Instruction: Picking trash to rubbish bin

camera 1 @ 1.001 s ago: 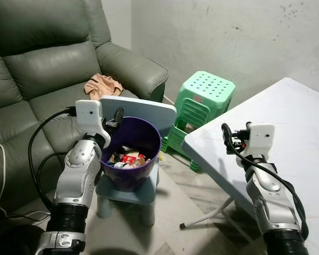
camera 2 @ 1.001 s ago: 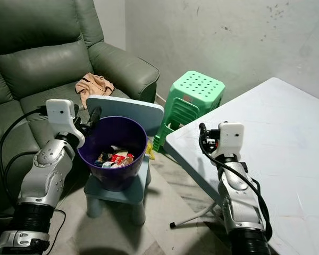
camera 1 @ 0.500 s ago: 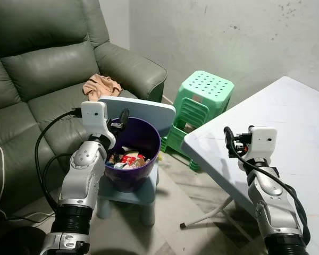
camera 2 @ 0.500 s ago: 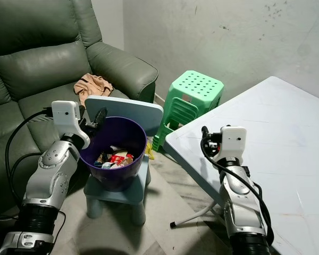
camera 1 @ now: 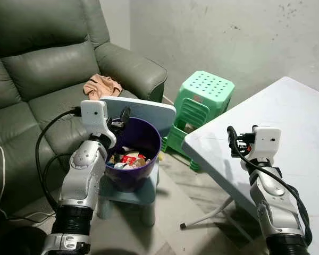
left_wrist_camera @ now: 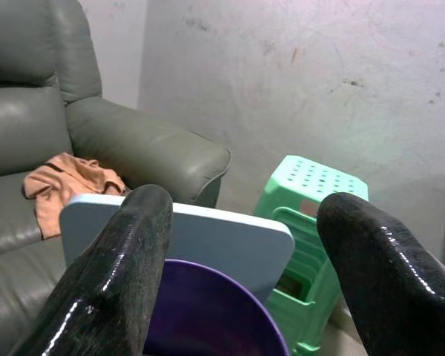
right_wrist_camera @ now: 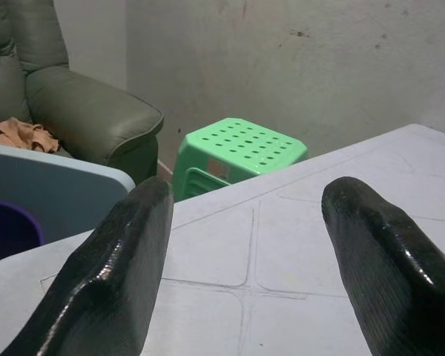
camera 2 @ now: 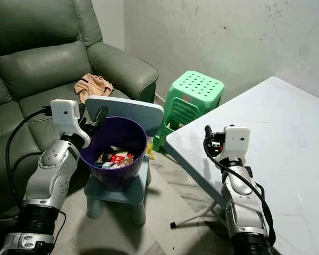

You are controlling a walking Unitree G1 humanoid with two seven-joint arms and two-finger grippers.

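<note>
A purple rubbish bin (camera 1: 133,159) stands on a small pale-blue chair (camera 1: 149,110). Several wrappers and scraps of trash (camera 1: 126,158) lie inside it. My left gripper (camera 1: 121,117) hovers at the bin's rim on the sofa side. In the left wrist view its fingers (left_wrist_camera: 111,274) stand open with nothing between them, above the purple rim (left_wrist_camera: 208,311). My right gripper (camera 1: 232,141) is held over the near corner of the white table (camera 1: 292,122). It is open and empty, as the right wrist view shows the table top (right_wrist_camera: 237,252) between its fingers (right_wrist_camera: 119,274).
A grey-green sofa (camera 1: 37,69) with an orange cloth (camera 1: 102,85) on its seat stands at the left. Stacked green plastic stools (camera 1: 204,98) stand by the wall between the bin and the table. The table's leg (camera 1: 207,218) slants to the tiled floor.
My left gripper has risen a little and moved closer over the bin's rim. The right gripper has drifted slightly right over the table corner.
</note>
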